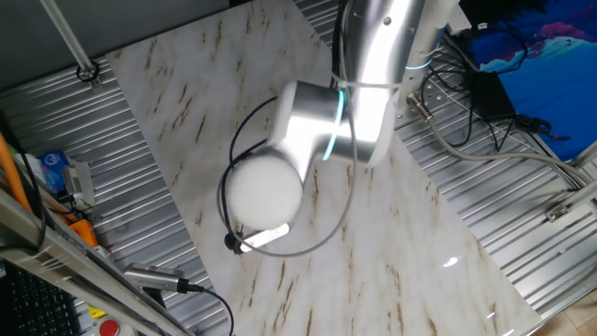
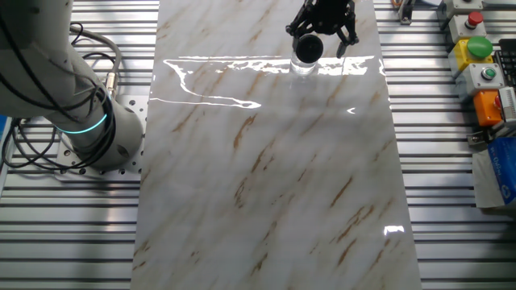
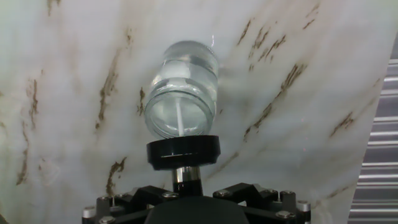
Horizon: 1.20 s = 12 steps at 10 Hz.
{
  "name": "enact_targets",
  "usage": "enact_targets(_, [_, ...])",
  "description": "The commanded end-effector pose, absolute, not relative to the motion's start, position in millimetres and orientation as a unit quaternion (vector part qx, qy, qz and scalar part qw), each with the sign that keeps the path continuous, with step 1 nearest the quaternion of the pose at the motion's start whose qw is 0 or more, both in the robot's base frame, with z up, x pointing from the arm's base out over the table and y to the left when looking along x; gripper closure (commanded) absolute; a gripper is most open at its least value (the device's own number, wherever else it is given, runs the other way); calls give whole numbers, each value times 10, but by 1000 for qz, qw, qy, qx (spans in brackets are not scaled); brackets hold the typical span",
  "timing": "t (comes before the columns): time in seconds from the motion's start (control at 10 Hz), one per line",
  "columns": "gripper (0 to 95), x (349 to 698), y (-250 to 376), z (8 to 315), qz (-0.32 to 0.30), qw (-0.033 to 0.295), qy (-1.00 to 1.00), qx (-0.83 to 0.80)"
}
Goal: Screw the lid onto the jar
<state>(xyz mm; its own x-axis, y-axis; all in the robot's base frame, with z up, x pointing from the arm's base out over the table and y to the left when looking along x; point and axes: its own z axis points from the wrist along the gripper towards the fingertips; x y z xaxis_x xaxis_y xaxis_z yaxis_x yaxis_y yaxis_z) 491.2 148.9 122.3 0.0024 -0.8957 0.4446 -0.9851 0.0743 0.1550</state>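
Observation:
In the hand view the clear glass jar stands upright on the marble table. The round black lid has a short metal stem and is over the jar. I cannot tell whether lid and rim touch. In the other fixed view the gripper is at the table's far edge, with the lid over the jar. In the first fixed view the arm hides them.
The robot base stands left of the marble table. A control box with coloured buttons sits at the right edge. Cables loop below the arm over the marble table. Ribbed metal surrounds the marble.

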Motion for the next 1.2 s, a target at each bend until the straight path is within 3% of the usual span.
enact_targets(0.1, [0,4919,1499,1222,79,211,-697,681])
enact_targets(1.2, [0,4963,1540,1299,48,189,-688,699])
